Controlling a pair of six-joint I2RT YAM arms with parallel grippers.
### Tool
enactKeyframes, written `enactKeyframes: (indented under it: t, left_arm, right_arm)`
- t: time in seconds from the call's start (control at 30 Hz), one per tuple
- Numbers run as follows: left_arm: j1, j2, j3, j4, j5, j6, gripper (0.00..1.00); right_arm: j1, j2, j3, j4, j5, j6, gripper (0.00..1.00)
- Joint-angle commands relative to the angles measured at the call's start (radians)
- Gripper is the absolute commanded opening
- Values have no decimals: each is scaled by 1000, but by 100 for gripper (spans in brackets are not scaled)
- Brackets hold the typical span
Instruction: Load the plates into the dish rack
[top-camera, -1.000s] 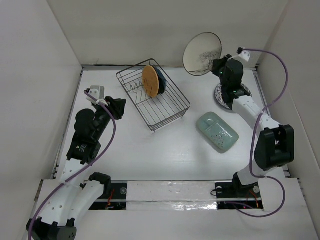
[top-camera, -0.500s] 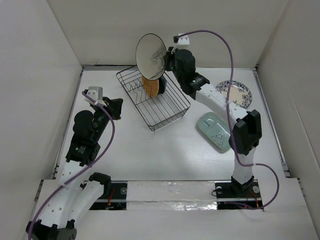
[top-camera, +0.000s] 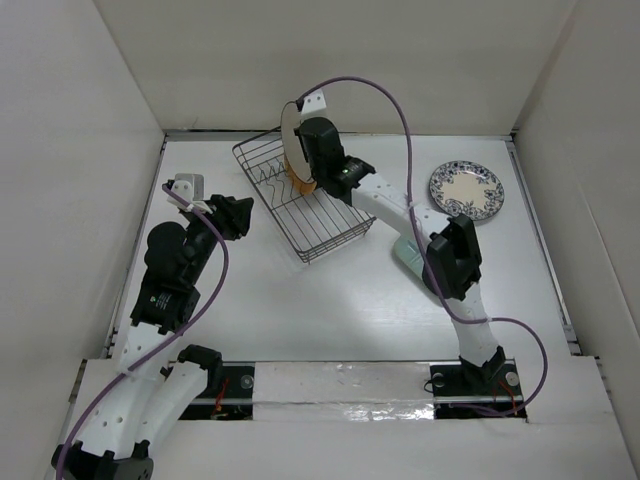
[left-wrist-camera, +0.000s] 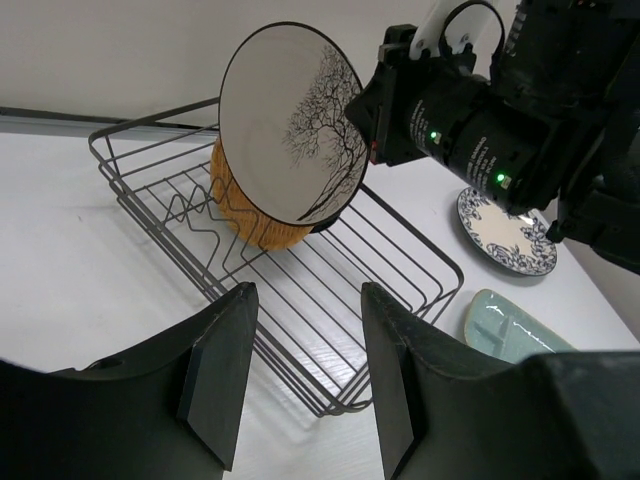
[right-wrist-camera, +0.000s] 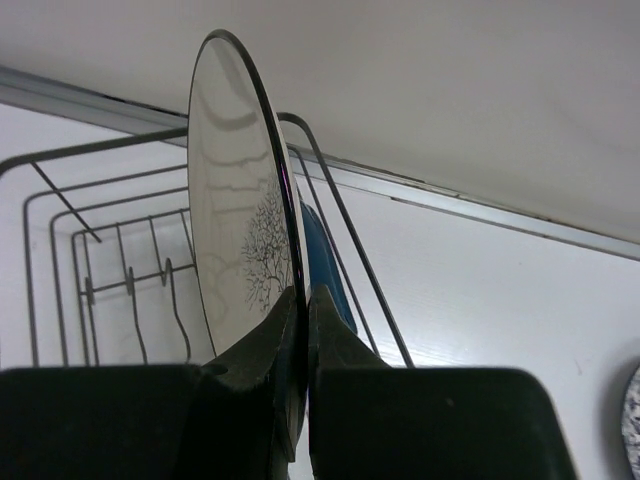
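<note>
The right hand (top-camera: 318, 150) is pinching the beige dark-rimmed plate (left-wrist-camera: 290, 120) by its rim, its two fingers (right-wrist-camera: 262, 345) pressed against either face. The plate rises on edge straight out from that hand, its tree-patterned face turned toward the left hand (left-wrist-camera: 307, 290). It hangs over the far end of the dish rack (left-wrist-camera: 300, 300); whether its lower edge touches the wire cannot be told.

Just past the pinching fingers, on the plate's back side, the dark blue plate (right-wrist-camera: 325, 260) stands in the rack. The orange-tan plate (left-wrist-camera: 255, 225) also stands upright there, partly hidden behind the held plate's lower half as the left wrist sees it.

The left hand is partly open and holds nothing. It hovers over the counter (top-camera: 300, 300) near the rack's side, with the rack and the held plate directly ahead of its fingers.

Well off to the right arm's side lie the white floral-rimmed plate (top-camera: 466, 189) and the pale green plate (left-wrist-camera: 505, 325), both flat on the counter.
</note>
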Motion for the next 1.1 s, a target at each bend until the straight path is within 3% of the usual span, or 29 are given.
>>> enactKeyframes:
  t: [0.0, 0.47, 0.53, 0.57, 0.67, 0.77, 0.9, 0.93, 0.97, 1.03, 1.07]
  left_arm:
    - [-4, -15, -4, 37, 5, 0, 43]
    - [-4, -14, -7, 40, 7, -2, 43]
    - [-4, -14, -5, 40, 5, 0, 43]
    - [-4, -14, -7, 40, 5, 0, 43]
    - [-4, -12, -7, 43, 7, -3, 43]
    - [-4, -12, -8, 44, 10, -3, 43]
    - [-4, -17, -8, 46, 11, -3, 43]
    - [-4, -21, -8, 46, 11, -3, 43]
    - [-4, -23, -8, 44, 10, -5, 43]
    - [-4, -27, -8, 46, 11, -3, 43]
    - [-4, -29, -8, 46, 11, -5, 43]
  right_arm:
    - [34, -4, 85, 180, 126, -89, 0]
    - [86, 73, -1, 152, 80, 55, 2]
    - [86, 56, -14, 143, 60, 90, 17]
    - [86, 43, -37, 140, 52, 113, 35]
    - [65, -43, -115, 138, 6, 167, 58]
    - [23, -177, -213, 152, -69, 232, 69]
    - [-81, -405, -486, 210, -260, 326, 73]
    - [-106, -504, -619, 226, -309, 342, 73]
    - [-132, -557, -693, 265, -327, 355, 57]
    - [-222, -655, -906, 284, -354, 412, 8]
    - [-257, -739, -974, 290, -389, 435, 0]
